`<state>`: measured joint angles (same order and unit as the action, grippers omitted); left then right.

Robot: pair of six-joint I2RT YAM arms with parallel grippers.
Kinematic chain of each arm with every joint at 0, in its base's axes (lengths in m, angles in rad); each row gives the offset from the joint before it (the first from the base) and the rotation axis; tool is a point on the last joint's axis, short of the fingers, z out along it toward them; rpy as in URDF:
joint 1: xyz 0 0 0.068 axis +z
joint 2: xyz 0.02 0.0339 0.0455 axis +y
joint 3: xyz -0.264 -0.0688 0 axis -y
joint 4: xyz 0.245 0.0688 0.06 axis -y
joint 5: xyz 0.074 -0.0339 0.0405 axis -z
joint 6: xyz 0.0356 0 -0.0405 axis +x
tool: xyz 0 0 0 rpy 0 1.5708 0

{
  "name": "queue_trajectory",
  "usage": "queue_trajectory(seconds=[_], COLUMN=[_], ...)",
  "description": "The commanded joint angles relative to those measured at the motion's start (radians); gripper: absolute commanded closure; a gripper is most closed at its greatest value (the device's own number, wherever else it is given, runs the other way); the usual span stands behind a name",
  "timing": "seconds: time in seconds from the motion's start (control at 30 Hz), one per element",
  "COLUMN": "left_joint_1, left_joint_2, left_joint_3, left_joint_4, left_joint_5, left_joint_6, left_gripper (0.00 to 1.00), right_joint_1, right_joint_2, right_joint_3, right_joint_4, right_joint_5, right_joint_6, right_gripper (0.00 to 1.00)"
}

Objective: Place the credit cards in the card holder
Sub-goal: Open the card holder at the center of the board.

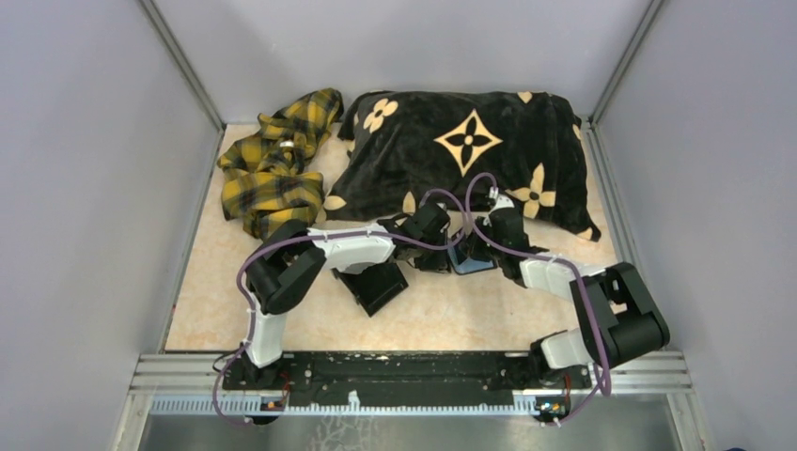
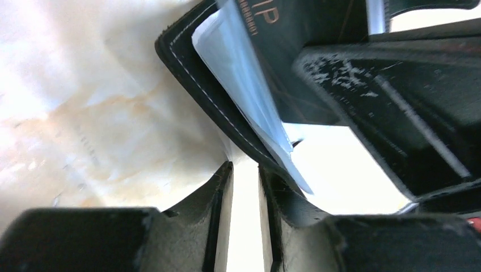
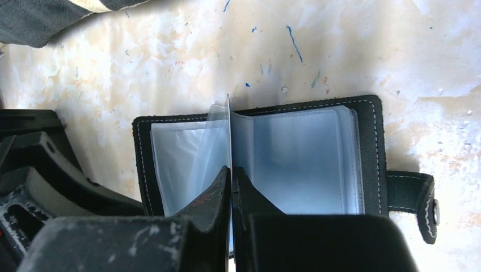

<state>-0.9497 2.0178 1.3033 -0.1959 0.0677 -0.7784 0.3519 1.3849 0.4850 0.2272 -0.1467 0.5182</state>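
The card holder (image 3: 371, 147) lies open on the marble tabletop, black with white stitching and clear bluish sleeves. My right gripper (image 3: 231, 169) is shut on one upright clear sleeve (image 3: 228, 113) at the holder's middle. My left gripper (image 2: 245, 167) is open a little with nothing between its fingers, just beside the card holder's edge (image 2: 193, 79). A pale bluish sheet (image 2: 244, 79) sits inside that edge; whether it is one of the credit cards or a sleeve I cannot tell. From above, both grippers meet over the card holder (image 1: 468, 261).
A black tray (image 1: 378, 287) lies under the left arm. A black cushion with tan flowers (image 1: 470, 150) fills the back of the table. A yellow plaid cloth (image 1: 273, 160) lies at the back left. Grey walls close both sides.
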Motion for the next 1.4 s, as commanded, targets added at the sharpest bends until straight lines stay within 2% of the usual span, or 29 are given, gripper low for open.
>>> queue_trajectory(seconds=[0.0,0.33,0.5,0.73,1.37], left_joint_1=[-0.009,-0.031,-0.049,-0.050,-0.054], left_joint_2=[-0.029,-0.205,-0.229,-0.141,-0.023], left_joint_3=[-0.044,-0.058,-0.036,0.038,0.094], left_joint_4=[-0.223,-0.245,-0.177,-0.184,-0.124], left_joint_5=[-0.136,-0.223,-0.226,-0.216,-0.197], left_joint_6=[0.034,-0.014,-0.014,0.002,-0.004], left_gripper=[0.68,0.68,0.67,0.67,0.67], right_joint_1=[0.038,0.061,0.073,0.099,0.125], right_joint_2=[0.024,-0.005,-0.021,-0.060,-0.152], right_joint_3=[0.009,0.005,-0.004,-0.026,-0.025], right_joint_4=[-0.055,-0.081,-0.083,-0.079,-0.144], right_joint_5=[0.011,0.038,0.032,0.020,0.027], right_joint_6=[-0.015,-0.018,-0.009,0.012,0.016], right_gripper=[1.00,1.00,1.00,1.00,1.00])
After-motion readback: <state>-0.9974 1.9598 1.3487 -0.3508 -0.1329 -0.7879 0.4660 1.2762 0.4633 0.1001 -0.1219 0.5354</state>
